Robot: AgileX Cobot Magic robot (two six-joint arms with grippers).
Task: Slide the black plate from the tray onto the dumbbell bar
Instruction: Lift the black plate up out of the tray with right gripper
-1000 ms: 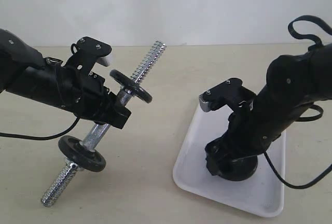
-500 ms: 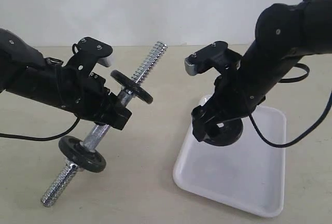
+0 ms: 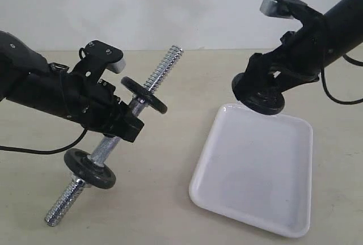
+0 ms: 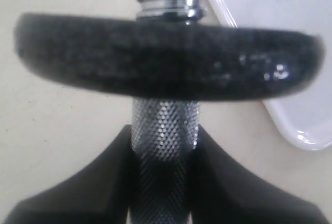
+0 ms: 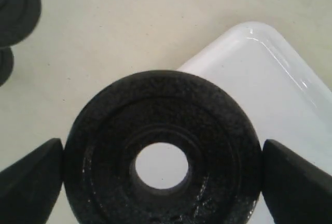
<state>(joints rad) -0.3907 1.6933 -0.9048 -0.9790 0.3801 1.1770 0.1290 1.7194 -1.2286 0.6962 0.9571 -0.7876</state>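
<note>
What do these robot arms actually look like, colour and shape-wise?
Both the left arm and right arm are chunky matte black, dotted with small pale screws. Each carries a light grey block on a black bracket near the wrist. Thin black cables trail off them. The jaws are black wedges.

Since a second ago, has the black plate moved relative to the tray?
Yes. Held in the right gripper, the black plate has lifted off the floor of the tray and now hangs above its far rim.
</note>
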